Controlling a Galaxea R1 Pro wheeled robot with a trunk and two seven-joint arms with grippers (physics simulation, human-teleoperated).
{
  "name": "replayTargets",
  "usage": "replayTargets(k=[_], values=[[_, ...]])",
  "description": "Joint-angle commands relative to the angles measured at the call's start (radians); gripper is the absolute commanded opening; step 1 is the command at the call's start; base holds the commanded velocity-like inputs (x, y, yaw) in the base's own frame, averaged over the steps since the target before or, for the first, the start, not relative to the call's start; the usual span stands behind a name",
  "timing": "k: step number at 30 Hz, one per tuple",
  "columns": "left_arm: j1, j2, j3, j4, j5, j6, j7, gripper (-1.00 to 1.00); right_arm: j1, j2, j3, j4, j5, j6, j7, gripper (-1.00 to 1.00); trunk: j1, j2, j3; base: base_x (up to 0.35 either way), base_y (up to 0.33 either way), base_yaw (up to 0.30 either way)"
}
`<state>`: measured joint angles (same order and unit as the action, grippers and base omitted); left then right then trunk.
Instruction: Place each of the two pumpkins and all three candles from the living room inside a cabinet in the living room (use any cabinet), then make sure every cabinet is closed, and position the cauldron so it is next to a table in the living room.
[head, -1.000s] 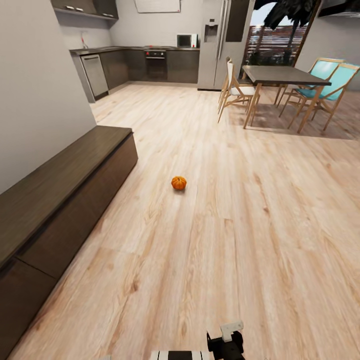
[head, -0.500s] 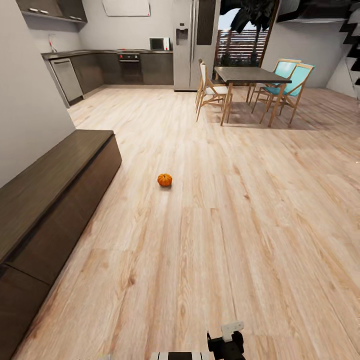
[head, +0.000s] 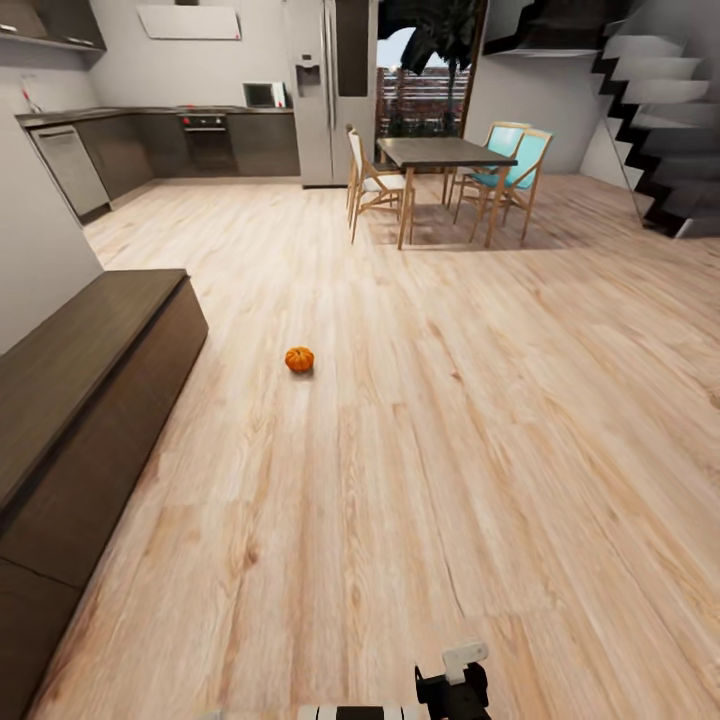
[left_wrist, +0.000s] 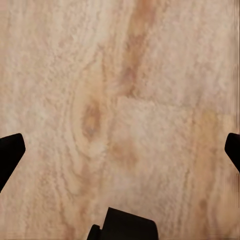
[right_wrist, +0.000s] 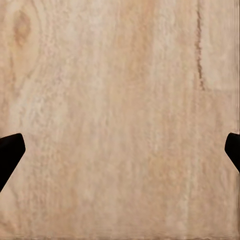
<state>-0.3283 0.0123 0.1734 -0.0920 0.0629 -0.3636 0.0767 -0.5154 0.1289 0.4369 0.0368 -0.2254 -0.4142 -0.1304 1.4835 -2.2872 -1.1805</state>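
One small orange pumpkin (head: 299, 359) lies alone on the pale wood floor, a few steps ahead in the head view. To its left, a long low dark-brown cabinet (head: 85, 365) runs along the wall with its fronts closed. The candles, the cauldron and the living-room table are out of view. In the left wrist view, my left gripper (left_wrist: 120, 150) is open over bare floorboards, its dark fingertips (left_wrist: 10, 152) at the picture's edges. My right gripper (right_wrist: 120, 152) is open the same way, with nothing between its fingers.
A dining table (head: 445, 153) with wooden and teal chairs (head: 505, 165) stands at the far middle. A fridge (head: 325, 90) and kitchen counters (head: 150, 145) are beyond. Stairs (head: 655, 110) rise at the far right. Part of my own body (head: 452, 688) shows at the bottom.
The whole head view has swung to the right, so the cabinet and pumpkin sit further left in the picture and the stairs have come into sight. The pumpkin itself has not moved.
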Motion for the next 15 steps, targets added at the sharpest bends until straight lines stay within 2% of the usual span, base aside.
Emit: replayTargets(k=[1,15], values=[[0.0,0.0,0.0,0.0,0.0,0.0,0.0,1.0,0.0,0.0,-0.001,0.0,0.0,0.0,0.0,1.0,0.0,0.0,0.001,-0.058,0.018,-0.271],[0.0,-0.002,-0.001,0.0,-0.001,0.0,-0.001,1.0,0.001,-0.002,-0.001,0.0,0.0,0.0,0.0,1.0,0.0,0.0,0.013,-0.006,0.002,-0.271]])
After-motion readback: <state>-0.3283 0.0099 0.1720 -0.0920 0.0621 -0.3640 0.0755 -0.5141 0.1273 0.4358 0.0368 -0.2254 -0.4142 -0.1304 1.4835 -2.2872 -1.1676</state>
